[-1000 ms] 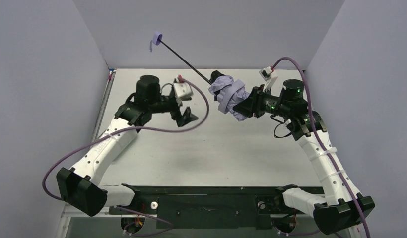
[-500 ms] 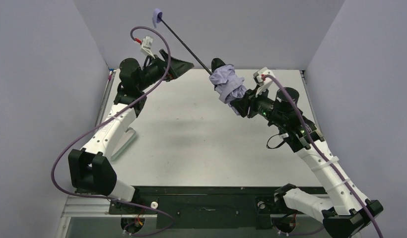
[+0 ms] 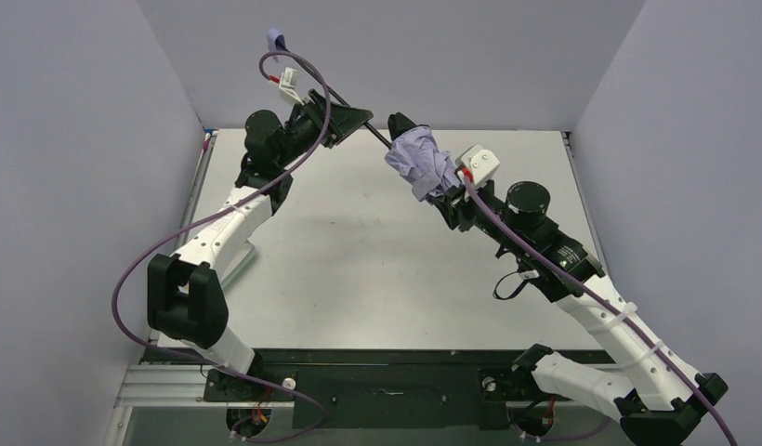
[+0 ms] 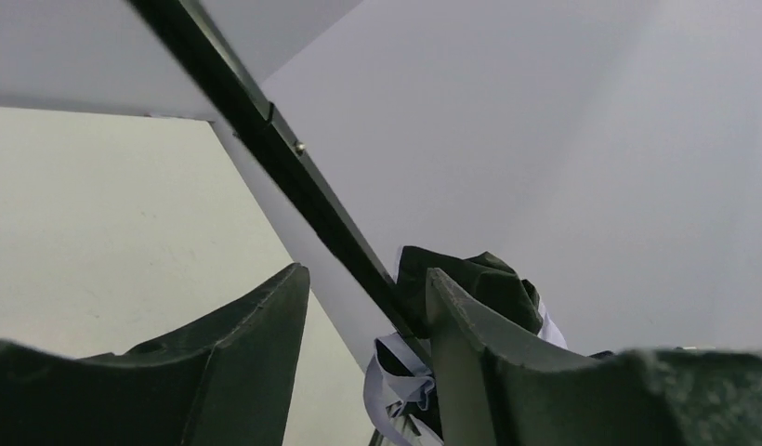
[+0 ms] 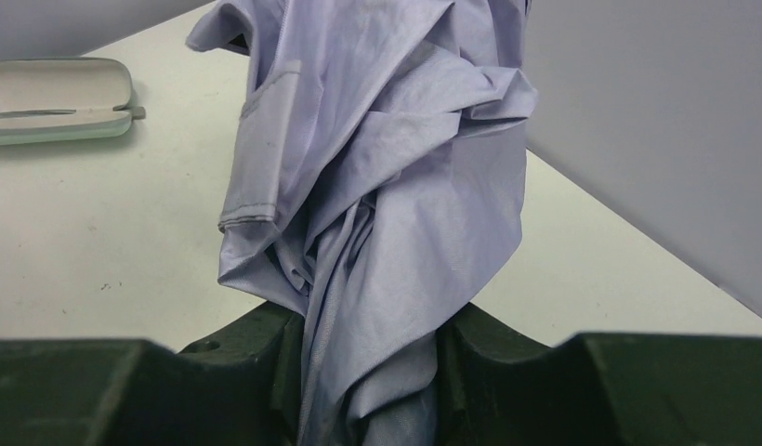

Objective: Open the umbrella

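Note:
The umbrella is held off the table, its crumpled lavender canopy (image 3: 419, 163) bunched around a thin black shaft (image 3: 379, 138) that slants up-left to the small lavender handle (image 3: 276, 40). My right gripper (image 3: 442, 197) is shut on the lower end of the canopy (image 5: 387, 186), with cloth filling the gap between its fingers (image 5: 266, 353). My left gripper (image 3: 357, 119) is raised and straddles the shaft (image 4: 294, 177) just above the canopy's black top (image 4: 470, 279). Its jaws stand apart: the shaft lies close to the right finger (image 4: 470, 344), and there is a clear gap to the left finger (image 4: 256, 344).
A pale oblong case (image 5: 57, 98) lies on the white table (image 3: 359, 269) on the left side. The grey back wall (image 3: 433, 56) is close behind the handle, and side walls enclose both flanks. Purple cables loop off both wrists.
The left arm rose to the shaft and its jaws have narrowed around it. The right arm turned but barely moved the canopy, and the handle moved only a little up-left.

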Motion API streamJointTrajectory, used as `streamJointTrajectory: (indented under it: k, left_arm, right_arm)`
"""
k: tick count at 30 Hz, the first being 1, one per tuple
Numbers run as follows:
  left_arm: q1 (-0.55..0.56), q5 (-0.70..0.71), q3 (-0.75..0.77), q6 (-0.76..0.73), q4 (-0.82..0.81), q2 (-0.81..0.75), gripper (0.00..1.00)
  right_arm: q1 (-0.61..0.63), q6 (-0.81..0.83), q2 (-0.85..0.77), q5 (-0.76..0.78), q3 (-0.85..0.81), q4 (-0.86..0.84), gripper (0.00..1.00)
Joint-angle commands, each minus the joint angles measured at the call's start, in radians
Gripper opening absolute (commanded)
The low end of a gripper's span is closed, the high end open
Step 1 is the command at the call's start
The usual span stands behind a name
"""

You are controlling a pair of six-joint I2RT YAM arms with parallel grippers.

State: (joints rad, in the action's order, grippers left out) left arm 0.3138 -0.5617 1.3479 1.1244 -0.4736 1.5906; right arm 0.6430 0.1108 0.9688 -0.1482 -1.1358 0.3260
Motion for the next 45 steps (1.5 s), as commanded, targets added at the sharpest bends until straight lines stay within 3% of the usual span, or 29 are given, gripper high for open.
streamJointTrajectory:
  k: [1, 6, 7, 9, 11, 13, 16, 19, 23, 27, 31, 39, 45]
  left_arm:
    - [0.005, 0.019, 0.063, 0.026, -0.127, 0.006, 0.39]
    - [0.006, 0.013, 0.096, 0.027, -0.158, 0.021, 0.32]
    - [0.007, 0.011, 0.099, 0.024, -0.161, 0.023, 0.19]
    - [0.009, 0.003, 0.109, 0.006, -0.171, 0.024, 0.01]
    - [0.007, -0.01, 0.118, -0.024, -0.188, 0.022, 0.0]
    - [0.006, -0.014, 0.127, -0.06, -0.194, 0.017, 0.0]
    - [0.004, -0.022, 0.134, -0.124, -0.178, 0.005, 0.0]
    - [0.005, -0.046, 0.128, -0.222, -0.16, -0.014, 0.0]
    - [0.007, -0.059, 0.123, -0.366, -0.083, -0.041, 0.0]
    - [0.009, -0.065, 0.117, -0.444, -0.048, -0.054, 0.0]
    - [0.033, -0.089, 0.101, -0.613, 0.034, -0.077, 0.0]
    - [0.185, -0.066, 0.023, -1.261, 0.269, -0.179, 0.0]
    - [0.301, -0.059, -0.075, -1.511, 0.29, -0.258, 0.0]
  right_arm:
    - [0.006, -0.003, -0.022, -0.003, -0.007, -0.143, 0.0]
    - [0.007, -0.032, -0.021, -0.025, 0.009, -0.155, 0.0]
    - [0.007, -0.035, -0.019, -0.027, 0.009, -0.156, 0.0]
    - [0.007, -0.042, -0.018, -0.033, 0.009, -0.154, 0.0]
    - [0.004, -0.046, -0.018, -0.044, 0.008, -0.142, 0.0]
    - [-0.001, -0.05, -0.022, -0.055, 0.01, -0.125, 0.12]
    - [-0.014, -0.058, -0.027, -0.081, 0.013, -0.091, 0.43]
    - [-0.033, -0.058, -0.04, -0.092, 0.014, -0.045, 0.59]
    - [-0.097, -0.057, -0.061, -0.117, 0.018, 0.032, 0.72]
    - [-0.195, -0.084, -0.094, -0.136, 0.037, 0.077, 0.76]
    - [-0.242, -0.127, -0.088, -0.119, 0.019, 0.085, 0.77]
    - [-0.355, -0.321, 0.032, -0.167, -0.108, 0.096, 0.78]
    - [-0.347, -0.271, 0.073, -0.326, -0.127, 0.048, 0.73]
